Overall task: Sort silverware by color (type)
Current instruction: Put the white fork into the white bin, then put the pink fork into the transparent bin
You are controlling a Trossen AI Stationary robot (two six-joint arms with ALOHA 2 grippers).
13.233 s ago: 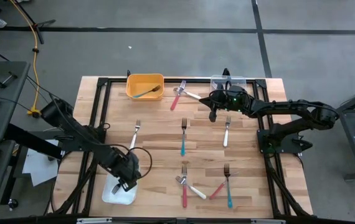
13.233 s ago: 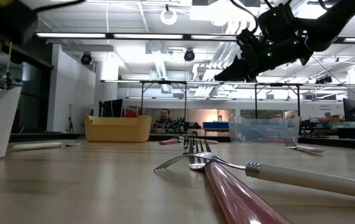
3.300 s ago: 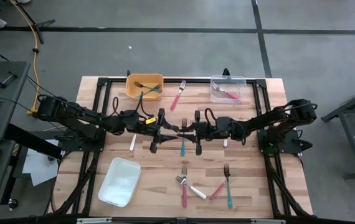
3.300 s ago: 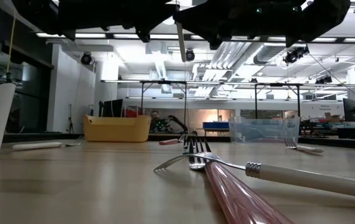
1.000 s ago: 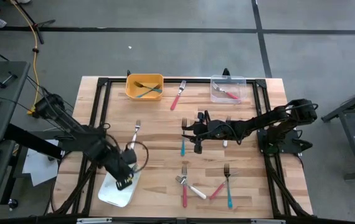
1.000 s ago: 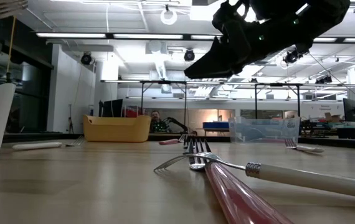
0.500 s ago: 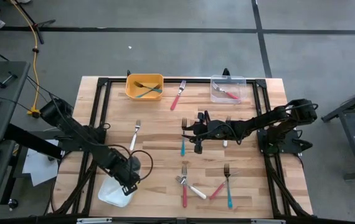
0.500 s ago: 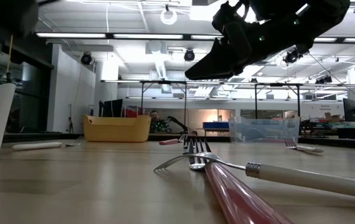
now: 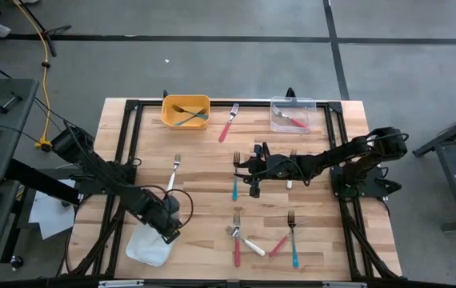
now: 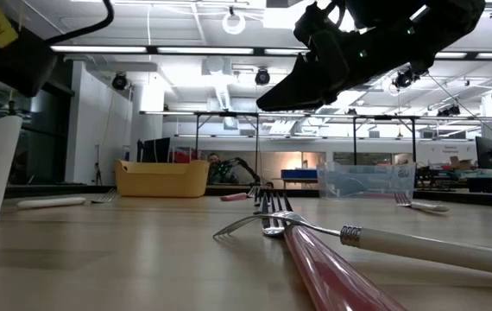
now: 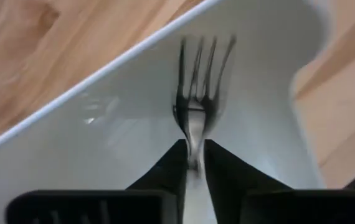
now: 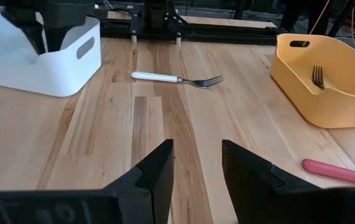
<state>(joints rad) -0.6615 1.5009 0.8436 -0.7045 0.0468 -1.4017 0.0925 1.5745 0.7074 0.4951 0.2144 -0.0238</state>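
Standing on grey concrete floor point(image 9: 236, 68), wooden slat table point(image 9: 204, 164); left gripper point(image 9: 168, 226) fingers flanking fork point(image 11: 197, 102) over white bin point(image 9: 144, 248), grip unclear; right gripper point(image 9: 244, 172) fingers apart, empty.

Four views: overhead, table-level, two wrist.
Overhead straight down; left wrist close inside white bin point(image 11: 271, 93), which right wrist shares.
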